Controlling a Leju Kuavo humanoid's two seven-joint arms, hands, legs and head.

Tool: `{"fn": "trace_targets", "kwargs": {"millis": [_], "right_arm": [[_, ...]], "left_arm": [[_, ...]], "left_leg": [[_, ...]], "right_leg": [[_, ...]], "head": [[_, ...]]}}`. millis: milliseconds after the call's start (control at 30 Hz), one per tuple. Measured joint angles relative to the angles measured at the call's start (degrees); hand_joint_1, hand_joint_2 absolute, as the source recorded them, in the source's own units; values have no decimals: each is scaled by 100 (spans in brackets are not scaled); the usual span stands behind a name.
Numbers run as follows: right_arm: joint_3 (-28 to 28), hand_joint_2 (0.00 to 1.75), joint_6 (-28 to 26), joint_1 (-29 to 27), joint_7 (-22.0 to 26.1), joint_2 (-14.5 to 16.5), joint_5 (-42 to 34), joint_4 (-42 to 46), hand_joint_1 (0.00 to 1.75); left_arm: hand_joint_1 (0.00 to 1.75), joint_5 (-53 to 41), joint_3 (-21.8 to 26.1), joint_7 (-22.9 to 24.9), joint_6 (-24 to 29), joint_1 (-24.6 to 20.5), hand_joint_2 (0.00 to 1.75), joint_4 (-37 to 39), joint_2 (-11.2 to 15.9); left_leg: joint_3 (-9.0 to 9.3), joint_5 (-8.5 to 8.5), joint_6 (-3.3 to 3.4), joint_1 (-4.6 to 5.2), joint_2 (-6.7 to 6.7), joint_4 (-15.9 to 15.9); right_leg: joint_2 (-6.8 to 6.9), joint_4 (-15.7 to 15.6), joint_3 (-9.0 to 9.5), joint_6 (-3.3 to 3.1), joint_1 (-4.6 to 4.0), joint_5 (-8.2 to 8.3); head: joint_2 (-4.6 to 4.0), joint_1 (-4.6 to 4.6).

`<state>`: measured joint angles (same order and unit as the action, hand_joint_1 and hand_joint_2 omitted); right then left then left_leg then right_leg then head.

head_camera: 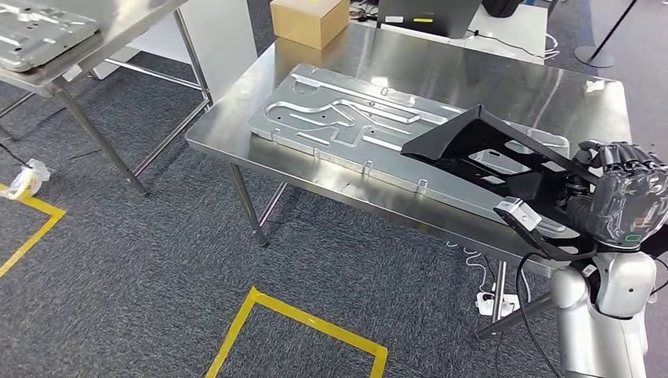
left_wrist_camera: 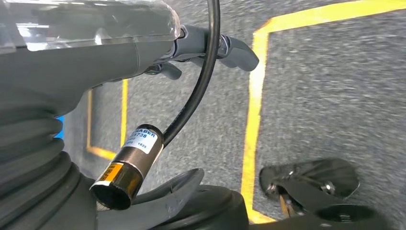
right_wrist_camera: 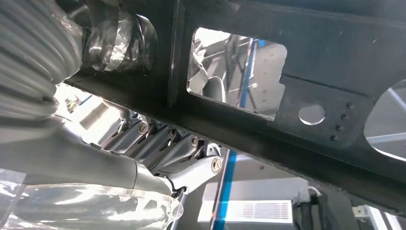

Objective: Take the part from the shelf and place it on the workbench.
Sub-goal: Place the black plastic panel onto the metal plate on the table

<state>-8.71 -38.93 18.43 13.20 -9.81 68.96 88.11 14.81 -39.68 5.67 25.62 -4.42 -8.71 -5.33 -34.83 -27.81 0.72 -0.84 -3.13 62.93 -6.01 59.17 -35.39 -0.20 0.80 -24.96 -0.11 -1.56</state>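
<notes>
- The robot's right hand [head_camera: 622, 201] grips a flat black frame-like part with cut-out windows [head_camera: 480, 146], its fingers [right_wrist_camera: 165, 146] curled round one bar of it.
- That part hangs tilted over the near right end of the stainless steel workbench [head_camera: 378, 55], above a long grey machined metal plate [head_camera: 339, 122] lying there.
- The left hand [left_wrist_camera: 210, 48] hangs over grey carpet with yellow tape lines [left_wrist_camera: 251, 110], holding nothing; I cannot tell how its fingers are set.
- A cardboard box [head_camera: 309, 20] sits at the bench's far edge.

Bright even light, glare on the steel workbench [head_camera: 504, 79] (wrist views blurred).
</notes>
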Motion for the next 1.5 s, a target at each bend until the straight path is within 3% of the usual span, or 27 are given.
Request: {"fn": "trace_targets", "kwargs": {"millis": [67,133,200,267,333,367,400,433,500,533,633,700,733,800,867,900,933,967,1033,1067,1200,1267,1333,1367,1400,1433,1500], "right_arm": [[5,175,0,-3,2,0,1,-16,173],[10,175,0,-36,4,-5,2,-20,173],[13,175,0,-48,5,-22,1,-22,173],[23,175,0,-31,8,-34,-1,-30,173],[34,175,0,-35,6,-34,5,-51,173],[37,175,0,-40,-7,-34,20,-68,173],[38,175,0,-39,-35,-35,57,-87,173],[38,175,0,-32,-71,-37,112,-105,173],[40,175,0,-7,-142,-43,232,-139,173],[41,175,0,5,-162,-45,274,-152,173],[44,175,0,19,-197,-51,368,-184,173],[45,175,0,30,-227,-50,423,-194,173],[49,175,0,42,-244,-48,443,-197,173],[73,175,0,62,-268,-43,479,-212,173],[107,175,0,63,-283,-38,507,-241,173],[119,175,0,64,-291,-36,514,-256,173],[126,175,0,65,-301,-35,515,-267,173],[131,175,0,66,-309,-35,514,-272,173],[139,175,0,74,-321,-36,508,-284,173],[144,175,0,77,-325,-37,506,-292,173],[157,175,0,87,-352,-49,504,-304,173],[161,175,0,101,-360,-62,504,-306,173],[166,175,0,103,-362,-67,504,-317,173],[170,175,0,98,-363,-68,504,-327,173],[175,175,0,93,-363,-68,504,-337,173],[180,175,0,94,-363,-68,504,-345,173],[194,175,1,119,-364,-69,504,-359,173]], "left_arm": [[0,5,-3,11,0,-3,175,1,5],[0,9,-6,19,-1,-6,175,1,5],[0,12,-6,22,3,-10,175,1,7],[0,12,-6,22,6,-6,175,1,9],[0,12,-6,28,6,11,175,1,8],[0,12,-6,34,6,15,175,1,8],[0,13,-6,46,7,13,175,1,7],[0,17,-6,60,7,7,175,1,4],[0,28,-6,96,11,-13,175,1,0],[0,39,-6,118,15,-21,175,1,-2],[0,111,-6,209,34,-32,175,1,-12],[0,161,-4,279,43,-35,175,1,-19],[0,184,-1,314,43,-37,175,1,-20],[0,232,8,380,38,-28,175,1,-20],[0,245,11,418,41,-11,175,1,-19],[0,242,11,425,47,-4,175,1,-18],[0,238,11,427,55,1,175,1,-16],[0,236,11,425,65,3,175,1,-16],[0,233,11,415,85,1,175,1,-11],[0,233,11,410,95,-1,175,1,-10],[0,232,12,408,125,-2,175,1,-17],[0,231,13,408,137,-6,175,1,-20],[0,231,14,408,139,-2,175,1,-20],[0,232,14,408,138,3,175,1,-22],[0,232,14,408,135,8,175,1,-24],[0,233,14,408,132,11,175,1,-26],[0,233,14,408,121,9,175,1,-26]], "left_leg": [[108,56,33,-6,-197,-288],[134,71,93,7,-81,-346],[176,113,173,-6,84,-425],[201,125,216,-9,254,-470],[205,107,223,-5,409,-469],[209,95,216,-6,469,-466],[220,80,203,-7,522,-464],[239,63,183,-9,560,-461],[279,27,131,-1,635,-457],[292,14,102,8,655,-457],[330,-9,-4,22,685,-485],[298,-119,-65,8,604,-358],[202,-254,-82,1,531,-139],[-172,-615,-93,-5,396,620],[-501,-748,-88,-3,354,1197],[-530,-641,-73,0,348,1183],[-449,-438,-49,5,345,941],[-297,-194,-12,14,331,554],[-13,86,54,35,290,-124],[56,123,77,47,272,-293],[138,141,168,47,287,-447],[199,158,223,23,305,-518],[230,134,237,22,313,-524],[249,114,233,19,315,-522],[277,89,222,14,317,-519],[315,58,206,6,318,-513],[387,-20,145,-4,317,-495]], "right_leg": [[-145,44,-71,76,19,-1],[-240,35,-114,161,48,25],[50,163,-188,216,34,-59],[459,720,-458,262,24,-367],[563,1387,-789,307,51,-630],[576,1502,-847,325,69,-624],[590,1390,-784,339,85,-513],[613,1069,-605,346,98,-327],[687,296,-178,327,89,-49],[708,61,-50,298,71,3],[685,-42,9,183,30,-19],[666,-81,45,96,44,-14],[661,-101,64,51,54,-10],[642,-100,72,-10,37,-22],[600,-83,75,-37,8,-42],[573,-68,79,-42,-4,-55],[549,-51,87,-41,-13,-71],[527,-33,96,-35,-17,-92],[491,8,94,3,-39,-130],[478,18,85,30,-38,-140],[489,90,48,165,-7,-199],[539,554,-173,228,15,-439],[559,1279,-565,284,38,-714],[565,1512,-714,307,54,-743],[572,1526,-756,325,73,-649],[585,1317,-684,342,91,-451],[635,555,-340,365,113,-34]], "head": [[0,0],[0,2],[0,-6],[0,-14],[0,-15],[0,-14],[0,-14],[0,-14],[0,-14],[0,-13],[0,-11],[0,-9],[0,-7],[0,-3],[0,-3],[0,-4],[0,-4],[0,-4],[0,-5],[0,-5],[0,-8],[0,-12],[0,-12],[0,-12],[0,-11],[0,-11],[0,-14]]}}
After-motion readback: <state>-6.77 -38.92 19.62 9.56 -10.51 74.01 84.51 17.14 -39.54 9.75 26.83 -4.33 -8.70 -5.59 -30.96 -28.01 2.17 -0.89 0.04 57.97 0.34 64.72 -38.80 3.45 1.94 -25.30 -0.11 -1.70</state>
